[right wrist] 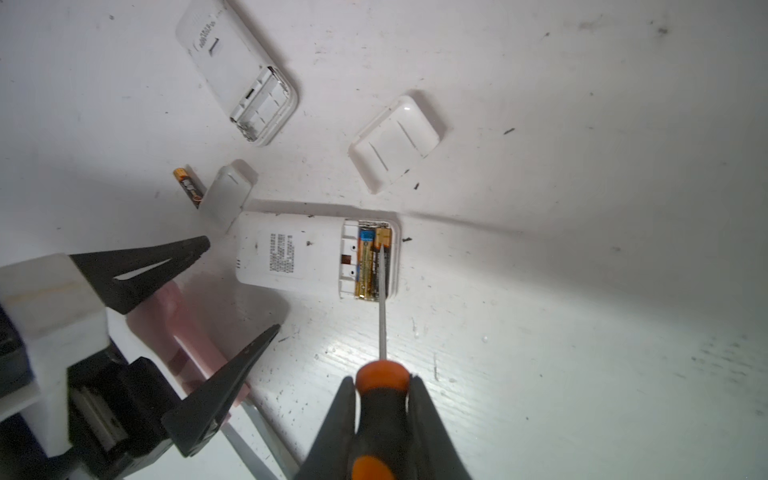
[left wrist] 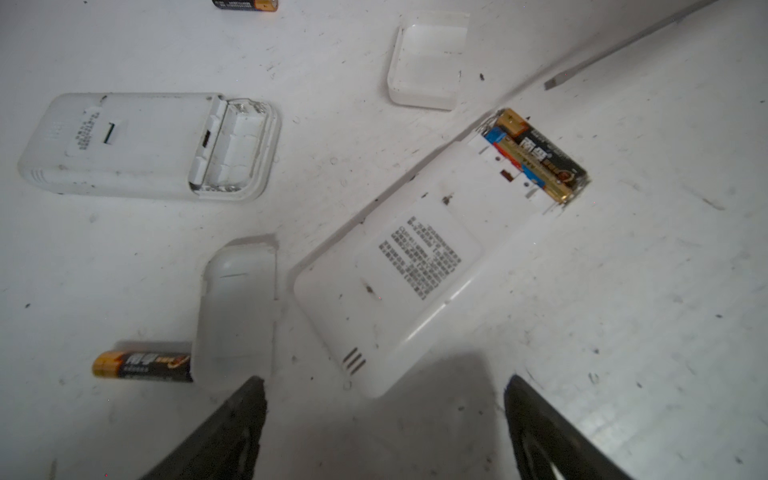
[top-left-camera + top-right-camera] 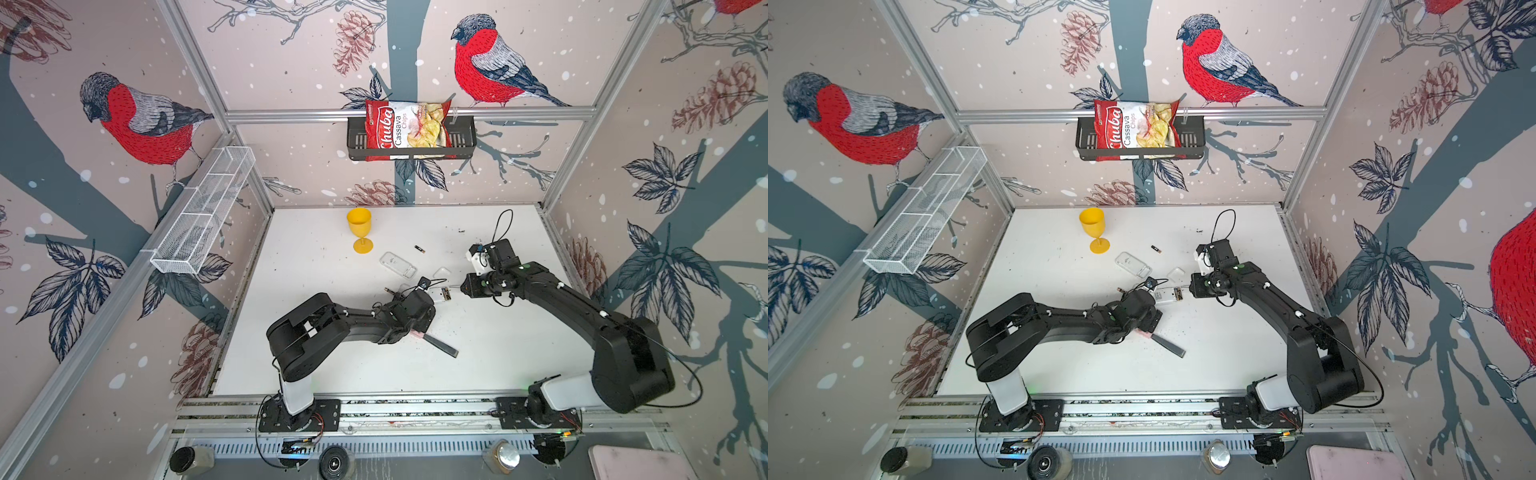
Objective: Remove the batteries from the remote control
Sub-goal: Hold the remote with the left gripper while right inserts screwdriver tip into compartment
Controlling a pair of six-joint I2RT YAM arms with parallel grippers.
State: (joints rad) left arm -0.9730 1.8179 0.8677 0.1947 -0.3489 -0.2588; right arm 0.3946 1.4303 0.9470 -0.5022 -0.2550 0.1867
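Note:
The white remote control point(image 2: 415, 266) point(image 1: 291, 257) lies face down with its compartment uncovered and two batteries point(image 2: 540, 158) point(image 1: 368, 266) inside. My right gripper point(image 1: 382, 380) is shut on an orange-and-black screwdriver point(image 1: 380, 415). Its tip point(image 2: 550, 83) hovers just off the compartment's end. My left gripper point(image 2: 385, 380) stands open, with its fingers point(image 1: 166, 257) on either side of the remote's closed end and nothing held. One loose battery point(image 2: 141, 365) point(image 3: 390, 290) lies beside a cover point(image 2: 239, 307). Another battery point(image 3: 419, 249) point(image 3: 1156, 249) lies farther back.
A second white remote point(image 2: 124, 145) point(image 3: 397, 264) with a bare compartment lies nearby, and another cover point(image 2: 428, 62) beside it. A yellow goblet point(image 3: 360, 235) stands at the back. A pair of grey-handled tongs with pink tips lies under the left arm. A chips bag point(image 3: 407, 126) sits in the wall basket.

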